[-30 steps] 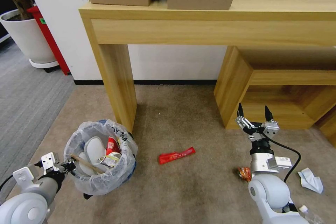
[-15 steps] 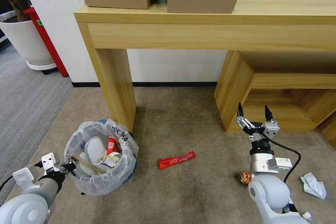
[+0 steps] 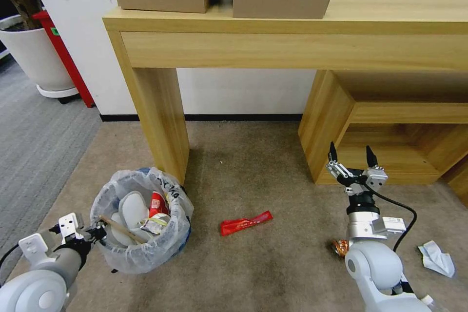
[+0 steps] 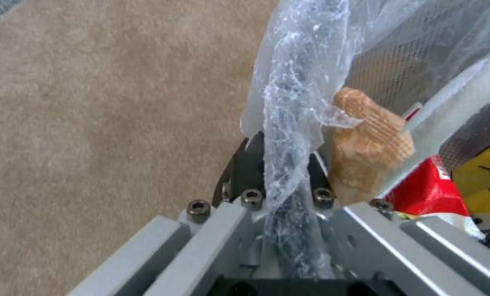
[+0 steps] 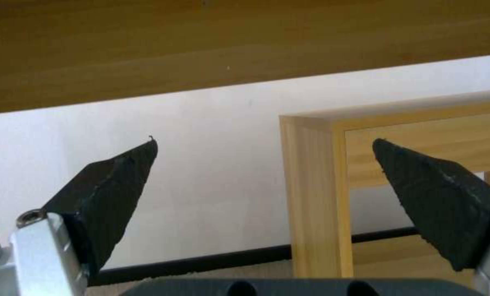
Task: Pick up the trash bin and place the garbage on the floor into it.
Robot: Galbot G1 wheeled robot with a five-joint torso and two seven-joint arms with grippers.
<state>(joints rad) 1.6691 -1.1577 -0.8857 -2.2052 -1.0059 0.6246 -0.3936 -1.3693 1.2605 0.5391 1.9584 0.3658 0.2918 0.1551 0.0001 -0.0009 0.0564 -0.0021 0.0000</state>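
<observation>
The trash bin (image 3: 141,226) sits on the tan floor (image 3: 243,273) at about eight o'clock from the middle of the room, just beside the wooden table (image 3: 161,122) leg; its crinkly bag carries black lettering near the rim, too creased to read. The left gripper (image 3: 97,232) is pinched on the bin's rim at its nine o'clock side; the left wrist view shows the twisted bag (image 4: 288,123) caught between the dark fingers, with a stick (image 4: 368,144) and red wrapper (image 4: 428,191) inside. The right gripper (image 3: 350,157) stands at three o'clock, pointing up, fingers spread wide with nothing between. A red wrapper (image 3: 245,223) lies mid-floor; crumpled white paper (image 3: 436,258) lies at four o'clock.
</observation>
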